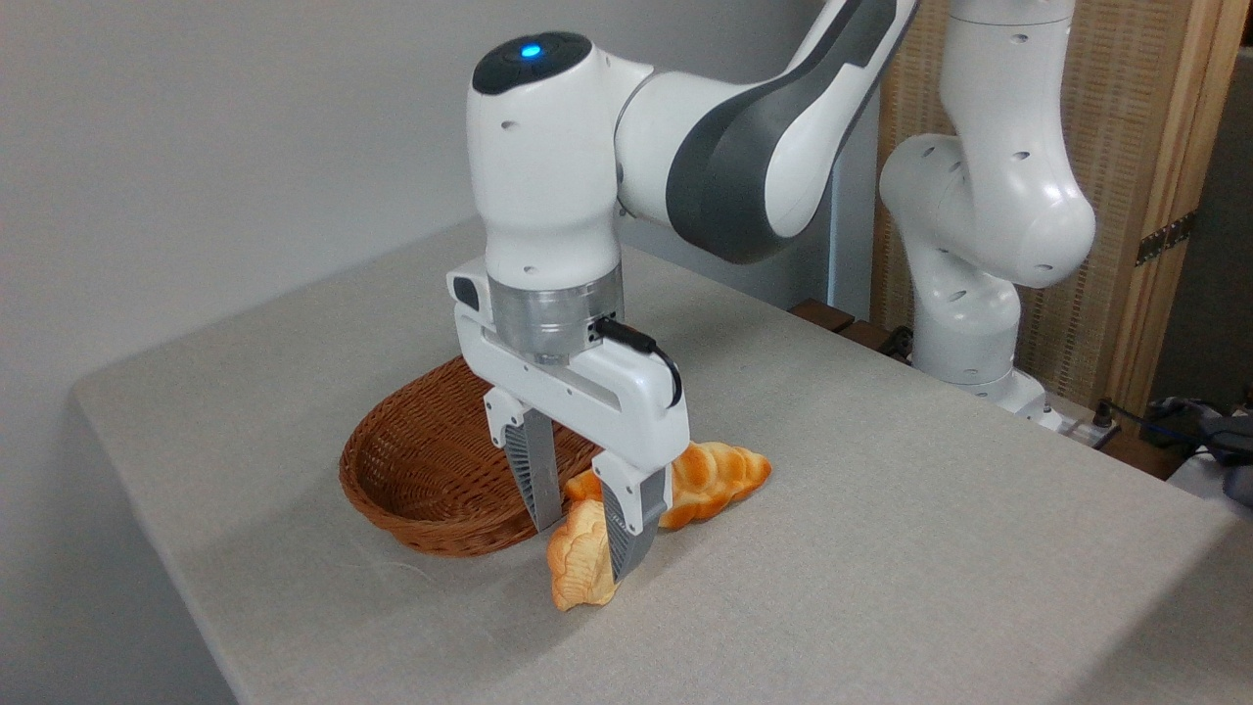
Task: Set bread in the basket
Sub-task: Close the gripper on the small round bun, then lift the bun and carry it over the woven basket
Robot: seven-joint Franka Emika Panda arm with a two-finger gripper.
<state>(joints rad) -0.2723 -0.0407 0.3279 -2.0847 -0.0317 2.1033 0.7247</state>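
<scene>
We see the gripper [584, 548] pointing straight down in the lower middle of the frame, its two fingers spread apart and straddling the bun [580, 568]. The bun stands on edge on the grey surface [881, 548], its ridged side facing the left of the frame, which gives the fingers two broad faces to close on. The right finger lies against or just in front of it; the left finger stands near its upper edge, and we cannot tell whether it touches. Nothing is pinched yet, as far as we can judge.

The wicker basket [421, 490] sits just to the left of the bun, its near rim close by and its inside empty, so in our view the carry will be short: a lift over the low flared wall and a release. The braided loaf [715, 475] lies right behind the gripper, partly hidden by it. We think that closeness is the main hazard, since a closing finger could nudge the loaf or tip the bun flat.
</scene>
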